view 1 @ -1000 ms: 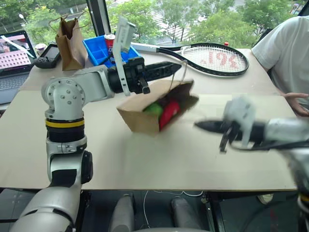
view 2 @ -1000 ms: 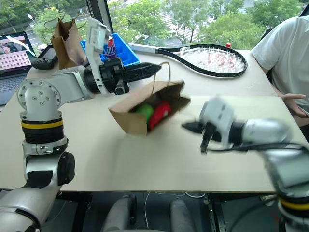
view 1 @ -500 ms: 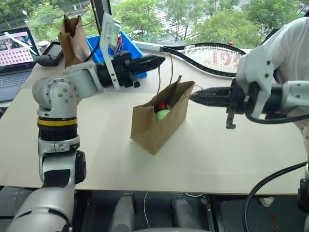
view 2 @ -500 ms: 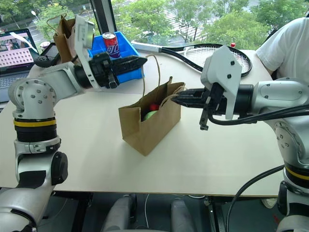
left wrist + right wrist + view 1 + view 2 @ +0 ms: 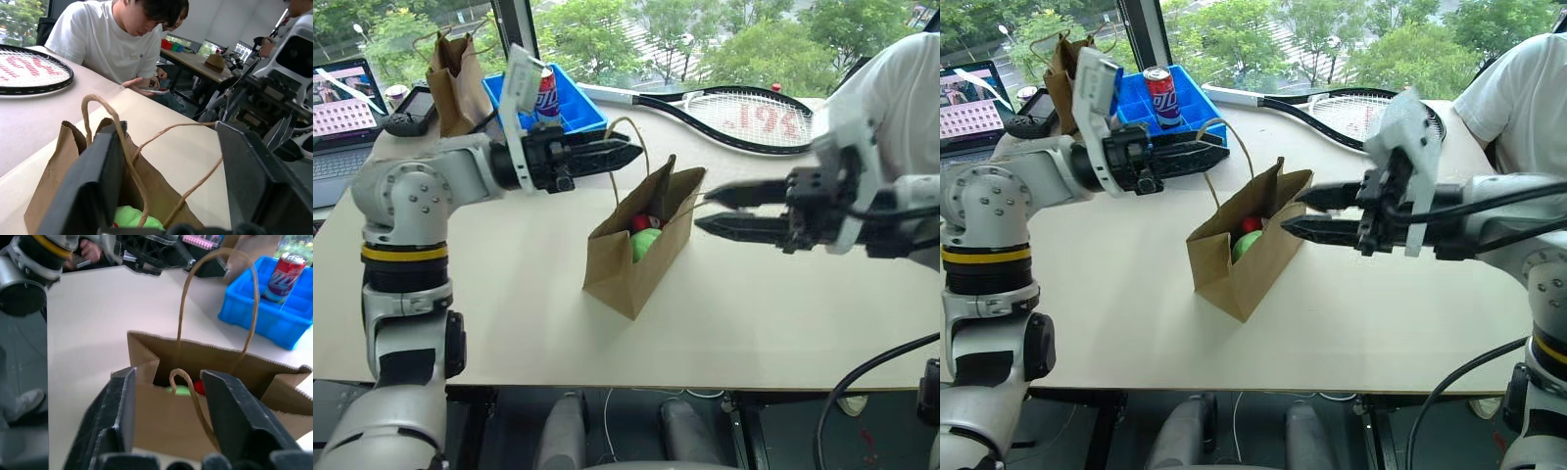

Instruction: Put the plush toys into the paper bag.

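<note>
Bag (image 5: 636, 250) stands mid-frame with both toys (image 5: 644, 235) inside; both grippers (image 5: 622, 155) (image 5: 710, 211) are released, so withdraw yours clear of the handles (image 5: 628, 147).

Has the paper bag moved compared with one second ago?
Yes. The paper bag lay tipped on its side then; now it stands upright on the table, mouth up, below the tennis racket.

upright kraft paper bag (image 5: 631, 259), plush toys (image 5: 645, 235) inside
</note>
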Tool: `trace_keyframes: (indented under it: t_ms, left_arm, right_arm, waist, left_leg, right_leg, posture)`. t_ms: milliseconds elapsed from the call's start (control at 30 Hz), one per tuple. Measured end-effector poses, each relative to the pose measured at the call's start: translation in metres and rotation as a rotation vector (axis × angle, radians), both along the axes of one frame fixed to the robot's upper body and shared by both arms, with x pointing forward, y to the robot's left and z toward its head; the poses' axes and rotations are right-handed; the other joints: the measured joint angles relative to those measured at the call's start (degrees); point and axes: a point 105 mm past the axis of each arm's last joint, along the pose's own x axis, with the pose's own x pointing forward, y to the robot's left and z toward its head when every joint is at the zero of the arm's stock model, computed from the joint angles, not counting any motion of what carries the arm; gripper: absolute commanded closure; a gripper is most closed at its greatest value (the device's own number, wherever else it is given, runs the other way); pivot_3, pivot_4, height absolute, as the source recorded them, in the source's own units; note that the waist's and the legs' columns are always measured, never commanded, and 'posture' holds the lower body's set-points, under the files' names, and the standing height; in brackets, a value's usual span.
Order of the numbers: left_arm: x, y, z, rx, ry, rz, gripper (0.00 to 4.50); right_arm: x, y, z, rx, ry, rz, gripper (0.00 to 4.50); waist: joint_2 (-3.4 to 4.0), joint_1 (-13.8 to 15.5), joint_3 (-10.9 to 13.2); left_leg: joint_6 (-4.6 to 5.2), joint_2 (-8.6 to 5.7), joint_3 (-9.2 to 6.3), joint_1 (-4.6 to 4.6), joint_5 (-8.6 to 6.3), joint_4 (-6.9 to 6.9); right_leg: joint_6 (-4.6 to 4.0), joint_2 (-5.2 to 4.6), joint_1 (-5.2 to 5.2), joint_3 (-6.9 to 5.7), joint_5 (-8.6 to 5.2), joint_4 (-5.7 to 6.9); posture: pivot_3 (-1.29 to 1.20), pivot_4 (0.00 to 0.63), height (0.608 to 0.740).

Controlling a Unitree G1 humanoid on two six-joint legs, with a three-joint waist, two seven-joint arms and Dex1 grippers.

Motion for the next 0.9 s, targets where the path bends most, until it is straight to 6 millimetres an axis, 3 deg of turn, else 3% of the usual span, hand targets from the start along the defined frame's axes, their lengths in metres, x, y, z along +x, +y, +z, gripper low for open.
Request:
trace_keyframes:
  t_ms: [100,200,233,300,367,433,633,733,767,900]
  left_arm:
    - [0.001,0.021,0.008,-0.015,-0.009,0.033,0.00]
    - [-0.004,0.044,0.017,-0.036,-0.065,0.052,0.00]
    - [-0.008,0.052,0.015,-0.033,-0.087,0.051,0.00]
    - [-0.016,0.077,-0.016,0.040,-0.076,0.078,0.00]
    - [-0.023,0.083,-0.048,0.073,-0.008,0.042,0.00]
    - [-0.034,0.076,-0.069,0.115,0.006,-0.015,0.00]
    - [-0.051,0.050,-0.099,0.191,-0.044,-0.053,0.00]
    - [-0.051,0.042,-0.102,0.182,-0.044,-0.022,0.00]
    - [-0.051,0.039,-0.102,0.184,-0.047,-0.012,0.00]
    - [-0.052,0.022,-0.111,0.200,-0.051,0.007,0.00]
  right_arm:
    - [-0.003,-0.012,0.016,0.064,-0.004,-0.015,0.06]
    - [-0.002,-0.030,0.024,0.094,-0.013,-0.080,0.06]
    - [-0.003,-0.037,0.020,0.083,0.004,-0.108,0.06]
    - [0.000,-0.054,-0.009,0.022,0.119,-0.187,0.06]
    - [0.004,-0.063,-0.033,-0.003,0.199,-0.238,0.56]
    - [0.007,-0.063,-0.053,-0.039,0.230,-0.261,1.08]
    - [0.023,-0.038,-0.117,-0.129,0.231,-0.277,3.29]
    - [0.031,-0.021,-0.127,-0.127,0.179,-0.265,4.28]
    - [0.034,-0.014,-0.128,-0.116,0.159,-0.258,4.46]
    - [0.041,0.021,-0.139,-0.092,0.115,-0.213,4.46]
  waist:
    - [0.00,0.00,0.00]
    - [0.00,0.00,0.00]
    - [0.01,0.01,-0.01]
    - [0.04,-0.16,-0.05]
    - [0.02,-0.16,-0.03]
    - [0.00,-0.13,-0.02]
    - [0.00,-0.09,-0.02]
    - [-0.01,-0.08,-0.03]
    - [0.00,-0.17,-0.02]
    - [0.00,-0.59,-0.03]
  left_leg:
    - [0.00,0.00,0.00,0.00,0.00,-0.01]
    - [0.00,0.00,0.00,0.00,0.00,-0.04]
    - [0.01,0.00,0.01,0.02,-0.01,-0.09]
    - [0.06,0.02,0.03,0.14,-0.07,-0.14]
    - [0.05,0.03,0.03,0.03,-0.05,-0.07]
    - [0.04,0.08,0.03,0.02,-0.04,0.03]
    - [0.04,0.09,0.05,0.06,-0.03,0.15]
    - [0.05,0.09,0.05,0.05,-0.02,0.16]
    - [0.05,0.09,0.05,0.06,-0.02,0.16]
    - [0.05,0.09,0.04,0.06,-0.02,0.10]
  right_leg:
    - [0.00,0.00,0.01,0.00,0.00,-0.02]
    - [-0.04,-0.01,0.00,-0.01,-0.03,-0.04]
    - [-0.07,-0.01,0.02,-0.02,-0.04,-0.07]
    - [-0.17,-0.03,0.10,-0.01,-0.13,-0.05]
    - [-0.18,-0.03,-0.05,-0.03,-0.13,0.11]
    - [-0.18,-0.01,-0.05,-0.05,-0.13,0.14]
    - [-0.29,-0.01,0.03,-0.01,-0.16,0.08]
    - [-0.16,0.00,0.03,-0.01,-0.07,0.11]
    - [-0.15,0.00,0.01,0.00,-0.08,0.11]
    - [-0.13,0.02,0.02,-0.01,-0.09,0.12]
  posture:
    - [0.00,0.150,0.740]
    - [0.00,0.150,0.740]
    - [0.00,0.150,0.740]
    - [0.00,0.150,0.740]
    - [0.00,0.150,0.740]
    - [0.00,0.150,0.740]
    - [0.00,0.150,0.740]
    - [0.00,0.150,0.740]
    - [0.00,0.150,0.740]
    - [0.00,0.150,0.740]
